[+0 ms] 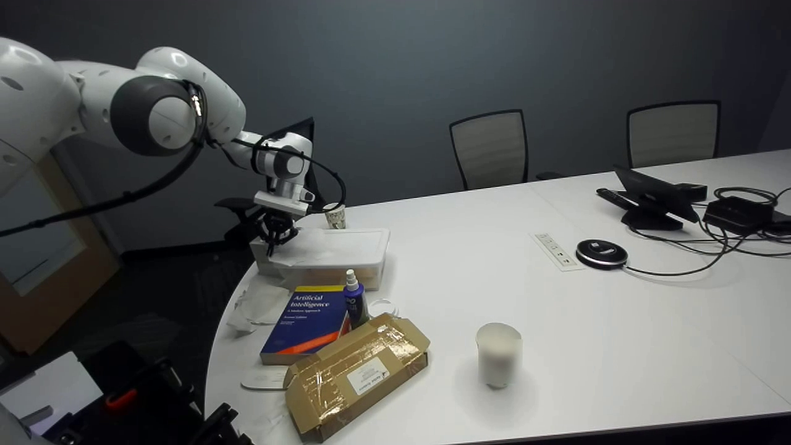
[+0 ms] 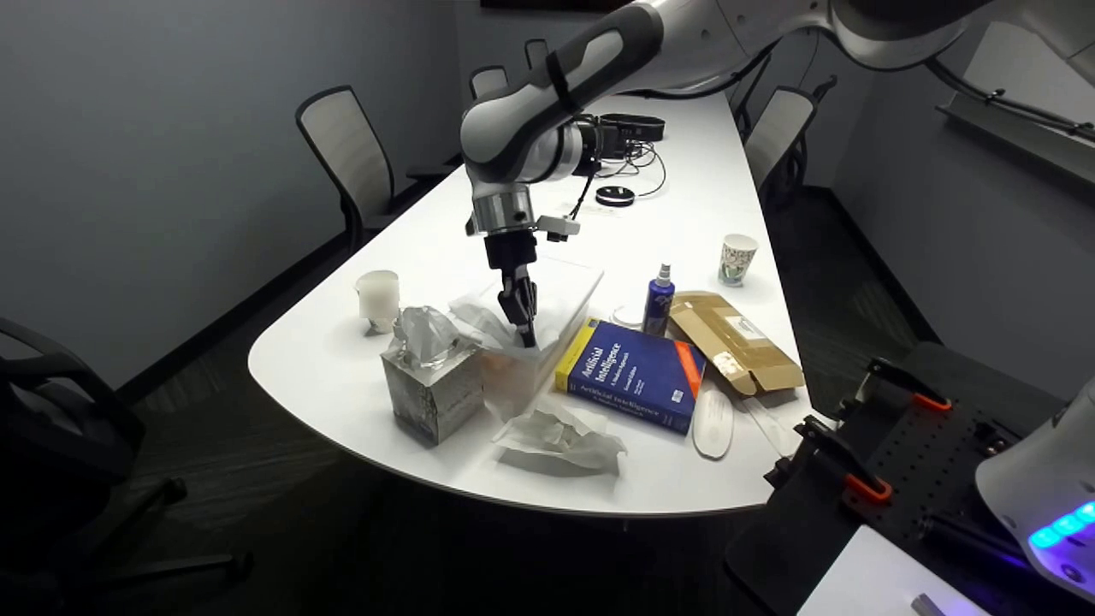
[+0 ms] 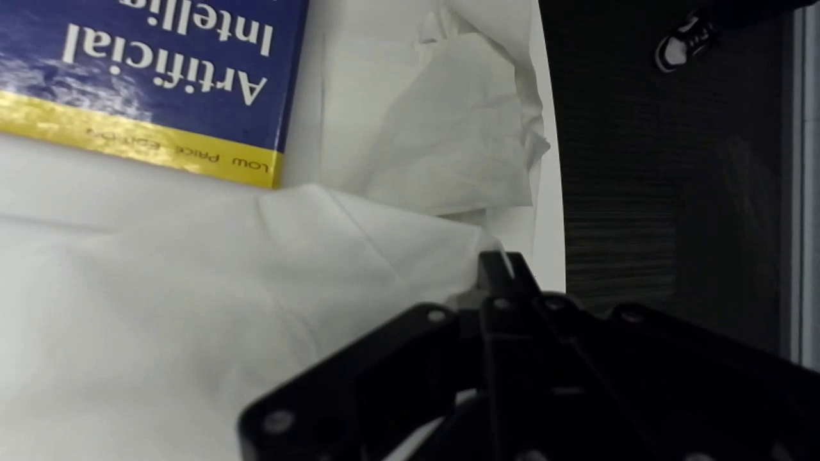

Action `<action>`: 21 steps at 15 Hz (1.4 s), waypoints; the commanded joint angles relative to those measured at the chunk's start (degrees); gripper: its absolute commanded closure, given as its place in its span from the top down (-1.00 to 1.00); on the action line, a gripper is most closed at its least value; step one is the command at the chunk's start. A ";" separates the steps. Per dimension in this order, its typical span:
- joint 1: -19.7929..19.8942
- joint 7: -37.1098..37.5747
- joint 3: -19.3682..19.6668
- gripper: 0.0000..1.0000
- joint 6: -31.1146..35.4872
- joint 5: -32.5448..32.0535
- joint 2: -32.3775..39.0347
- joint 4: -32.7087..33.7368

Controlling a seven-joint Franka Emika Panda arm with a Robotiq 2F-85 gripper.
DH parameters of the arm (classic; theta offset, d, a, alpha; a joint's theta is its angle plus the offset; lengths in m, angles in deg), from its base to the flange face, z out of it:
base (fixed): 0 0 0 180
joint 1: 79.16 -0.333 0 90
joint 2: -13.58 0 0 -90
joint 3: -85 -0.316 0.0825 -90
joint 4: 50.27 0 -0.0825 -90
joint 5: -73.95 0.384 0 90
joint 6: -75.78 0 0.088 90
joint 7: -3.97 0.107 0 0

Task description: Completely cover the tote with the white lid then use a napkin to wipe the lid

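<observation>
My arm point(image 1: 191, 80) is glossy white and rounded, with dark grey bands point(image 1: 128, 117) and small grey dots point(image 1: 11, 83). A thick black cable point(image 1: 126, 197), tied at spots, runs beside it. My wrist point(image 1: 300, 145) has a silver ring point(image 2: 499, 210), my gripper point(image 3: 508, 264) is black with pale round screws point(image 3: 278, 420), and blue lights point(image 2: 1068, 524) glow on my white base point(image 2: 1018, 479).

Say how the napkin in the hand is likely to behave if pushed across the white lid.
The napkin will probably flex and bunch, since it drapes in soft folds. It is likely light, looking like a thin sheet. Its loose part may slip, as the hand appears to pinch only one edge and the white lid looks smooth.
</observation>
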 commanded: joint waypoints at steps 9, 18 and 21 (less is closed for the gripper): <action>-6.16 0.94 4.69 -1.00 -1.10 -6.85 4.23 10.32; -8.38 -0.36 4.63 -1.00 -1.03 -7.51 10.56 20.23; -9.34 -0.39 4.91 -1.00 -0.55 -7.87 13.02 24.15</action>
